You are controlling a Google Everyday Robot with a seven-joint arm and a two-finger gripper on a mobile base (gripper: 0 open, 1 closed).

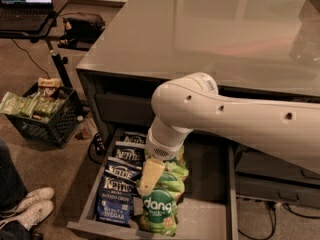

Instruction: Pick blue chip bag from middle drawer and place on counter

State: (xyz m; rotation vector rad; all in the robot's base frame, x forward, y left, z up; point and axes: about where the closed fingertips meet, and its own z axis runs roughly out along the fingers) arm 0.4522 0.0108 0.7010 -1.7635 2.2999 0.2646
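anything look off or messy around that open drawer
Nothing spilled or torn. In the middle drawer the blue chip bags lie overlapped in a neat column, green dang bags beside them, with the hand low over the green ones. Only oddity: snack packs flop over the rim of the floor crate.

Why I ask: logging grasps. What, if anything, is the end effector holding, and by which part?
Nothing that shows: the end effector hangs over the middle drawer, by the green dang bags, and the blue chip bags lie flat beside it.
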